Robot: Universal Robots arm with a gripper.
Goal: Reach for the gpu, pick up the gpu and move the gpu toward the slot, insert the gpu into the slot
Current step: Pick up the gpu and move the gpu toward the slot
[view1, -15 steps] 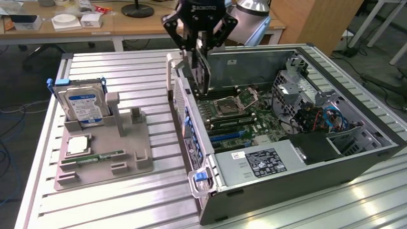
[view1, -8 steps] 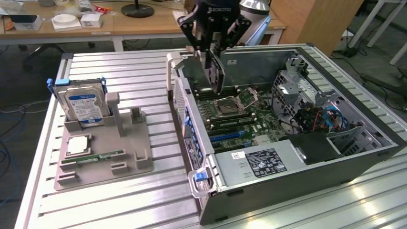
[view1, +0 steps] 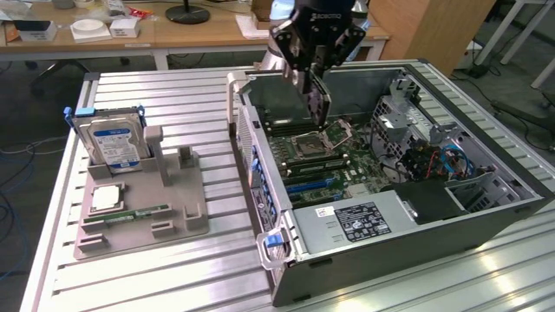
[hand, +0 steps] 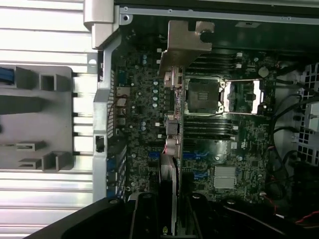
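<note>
gripper (view1: 314, 68) holding the gpu (view1: 318, 99) on edge over the open computer case (view1: 416, 244).

the fingers are pressed against the two faces of the gpu, pinching its upper end. the card hangs down inside the case opening (silvery bracket (hand: 187, 40) at the end away from the gripper) above the motherboard (view1: 347, 162), close to the cpu socket (view1: 308, 144); its lower edge appears clear of the board. the blue expansion slots (view1: 308, 186) lie nearer in the scene, uncovered. the case wall (view1: 251, 136) on the exterior view's left stands near the card, while the drive cage (view1: 407, 123) on the exterior view's right is well apart. outside the case, on the exterior view's left, a grey fixture (view1: 186, 201) on the slatted table (view1: 173, 273) carries an upright hard drive (view1: 113, 140) and a flat memory stick (view1: 130, 213).
</note>
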